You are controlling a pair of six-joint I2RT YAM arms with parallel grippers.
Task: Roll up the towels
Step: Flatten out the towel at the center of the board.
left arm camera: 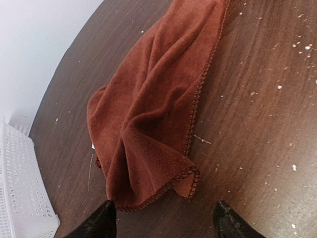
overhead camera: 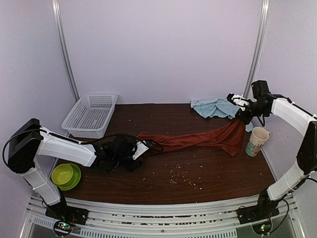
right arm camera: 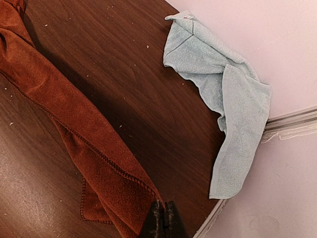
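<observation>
Your left tool (left arm camera: 163, 214), half cut off, is gaping by the bunched red towel (left arm camera: 153, 114) while your right tool (right arm camera: 163, 212) is clenching it.

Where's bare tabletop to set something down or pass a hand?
Free: far-centre table between white basket and light-blue towel, behind the rust-red towel; near strip before that towel, from green bowl to cup, crumbs only. Crowded: far-right corner with right gripper, light-blue towel, cup; left side around the left gripper.
</observation>
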